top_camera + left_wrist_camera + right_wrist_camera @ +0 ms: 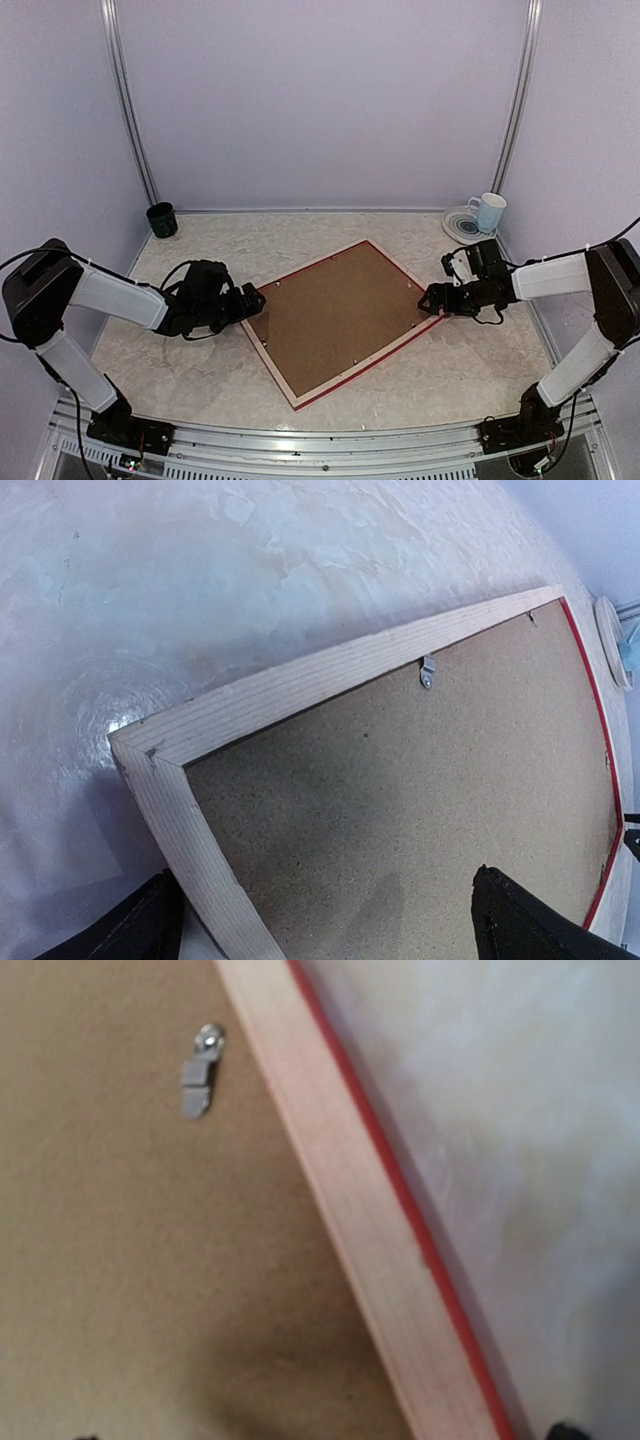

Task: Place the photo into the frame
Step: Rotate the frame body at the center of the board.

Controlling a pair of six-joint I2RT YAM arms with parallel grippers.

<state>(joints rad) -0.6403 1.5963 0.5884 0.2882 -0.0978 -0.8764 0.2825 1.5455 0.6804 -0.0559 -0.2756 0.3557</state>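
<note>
The frame [272,368] lies face down in the middle of the table, pale wood back up, red edge showing along its near side. A brown backing board [340,310] fills it. The photo is hidden from every view. My left gripper [252,300] hovers open over the frame's left corner; in the left wrist view its fingers [140,925] straddle the wood rim [300,685] and the board [400,800]. My right gripper [432,300] stands open over the right corner, above the rim [350,1190]. Neither holds anything.
Small metal turn clips [427,670] [198,1085] sit at the board's edge. A dark green cup [161,219] stands at the back left. A white mug [489,211] rests on a plate [460,228] at the back right. Walls close in three sides.
</note>
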